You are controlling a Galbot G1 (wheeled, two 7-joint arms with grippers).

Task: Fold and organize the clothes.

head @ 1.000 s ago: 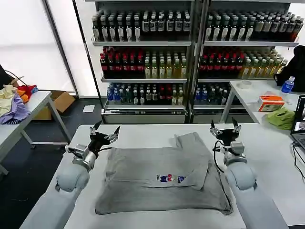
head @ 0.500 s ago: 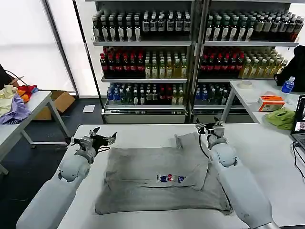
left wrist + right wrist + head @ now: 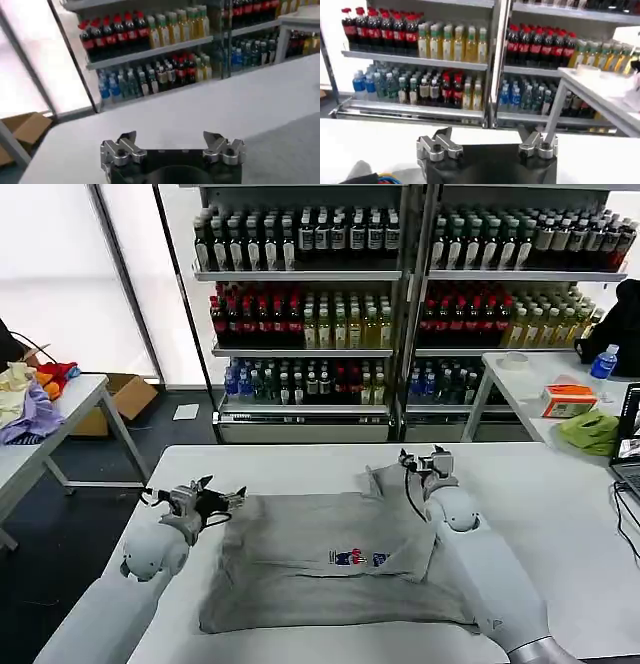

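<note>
nearest the robot, the light grey cotton t-shirt (image 3: 340,564) with a small multicoloured chest print lies spread across the middle of the white table (image 3: 560,524), print facing up. it looks partly folded: a layer on the robot's right side lies turned in over the body, and one sleeve-like flap sticks out at the far edge. the hem side is a loose, uneven line, so my read is that the fold is only begun, with the left side, the final halving and the tidying all left to do.

the left gripper (image 3: 205,497) sits low at the shirt's left edge, its two fingers spread wide in the left wrist view (image 3: 172,149) with bare table between them and nothing held. the right gripper (image 3: 424,460) is over the far right corner of the shirt, beside that flap; its fingers too stand apart in the right wrist view (image 3: 487,146), empty.

further back, a side table (image 3: 540,384) on the right carries a green cloth (image 3: 590,430), and beyond it all stand shelves of bottled drinks (image 3: 400,294).
</note>
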